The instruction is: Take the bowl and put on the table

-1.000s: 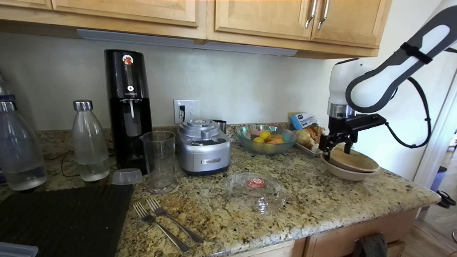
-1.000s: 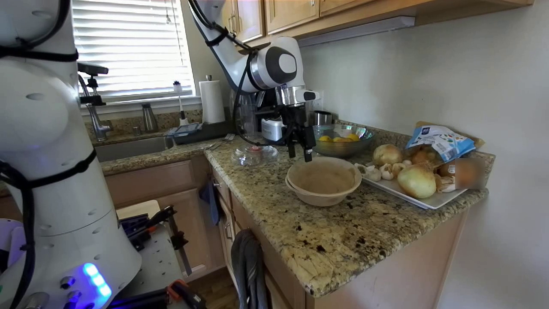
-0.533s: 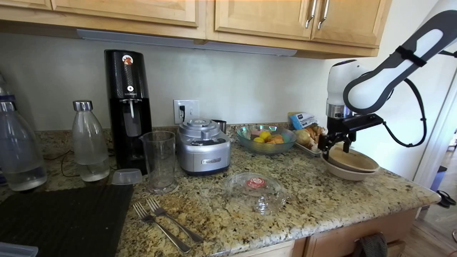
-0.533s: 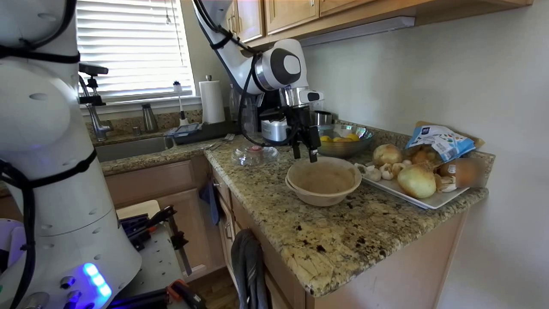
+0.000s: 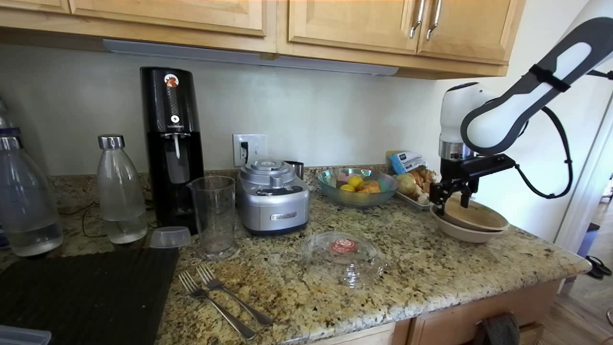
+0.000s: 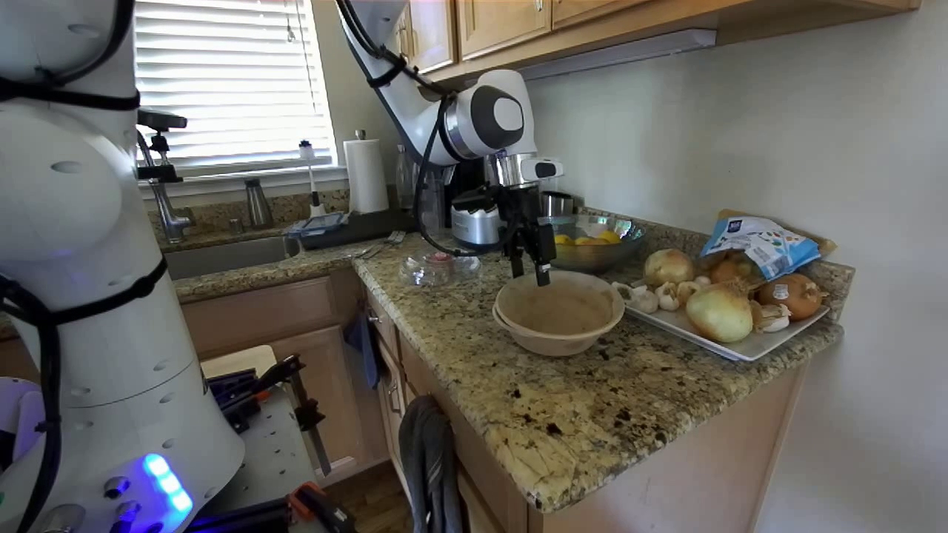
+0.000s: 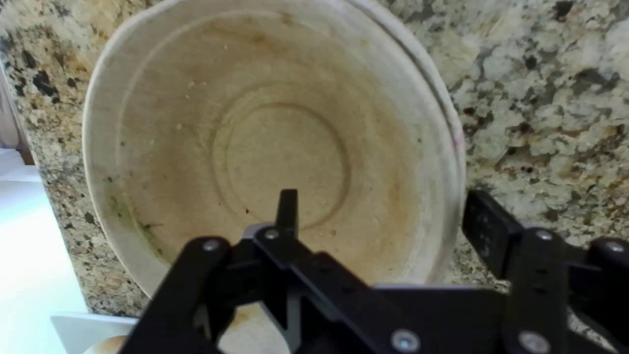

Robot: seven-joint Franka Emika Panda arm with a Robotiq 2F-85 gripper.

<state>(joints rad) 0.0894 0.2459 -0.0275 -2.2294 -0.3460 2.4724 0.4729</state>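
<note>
Since half a second earlier the tool (image 6: 529, 277) has been lowered slightly toward the upper bowl (image 6: 559, 307), whose place is unchanged. In the wrist view the fingers (image 7: 289, 209) are seen held apart: one is poised over the inside of that bowl, the other just outside, and the rim is framed between them; whether it is touched cannot be told. Two matching beige bowls are counted, the upper one nested slightly off-centre in the lower bowl (image 5: 465, 235), which is carried by the desk (image 6: 607, 422). Brown stains and dark specks are shown inside the upper one. Just beside, on a white tray (image 6: 759, 346), at least three onions (image 6: 718, 312) and several garlic heads (image 6: 668, 297) are heaped. In the glass bowl (image 5: 335, 194), at least two yellow fruits (image 5: 355, 181) are made out beside orange-coloured pieces (image 5: 369, 188). Farther off along the desk, two forks (image 5: 222, 310) are laid side by side, and at least two capped bottles (image 5: 119, 191) are stood near a black machine (image 5: 167, 105).
</note>
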